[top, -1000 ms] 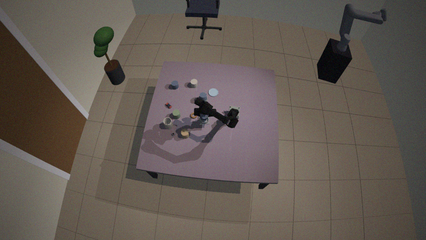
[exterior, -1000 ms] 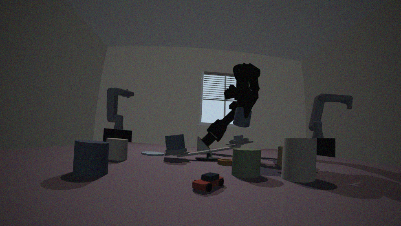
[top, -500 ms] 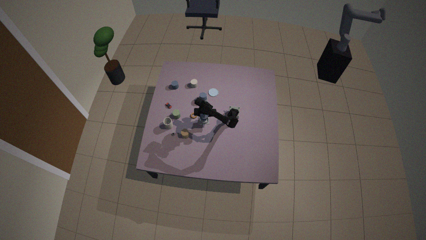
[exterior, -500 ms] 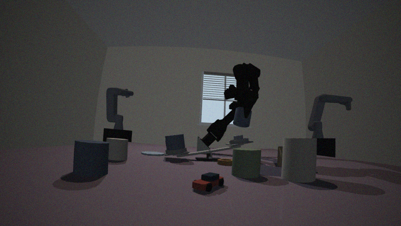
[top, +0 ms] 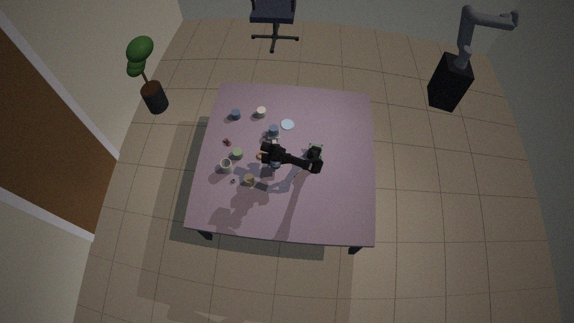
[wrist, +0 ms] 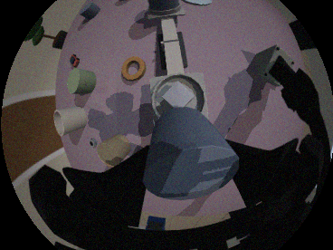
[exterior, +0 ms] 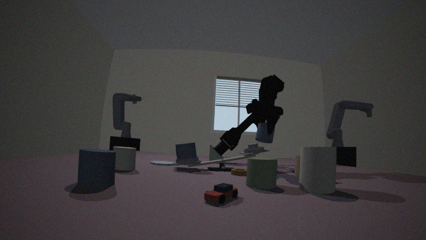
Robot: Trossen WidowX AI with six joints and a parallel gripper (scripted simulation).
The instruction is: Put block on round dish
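I see the gripper (exterior: 266,126) clamped on a blue cup (exterior: 264,133), held in the air right of centre in the exterior view, above the raised end of the balance (exterior: 222,161). Wrist view: block (wrist: 179,95) sits uncovered on that end's pad, mid-frame. Other cup (exterior: 186,151) sits on the low end, left of centre. Dish (exterior: 162,162) lies just left of it on the table (exterior: 179,214).

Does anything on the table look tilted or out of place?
Yes. The balance beam is askew: it slopes down toward the cup standing on it, while the gripper holds the other cup above the raised end.
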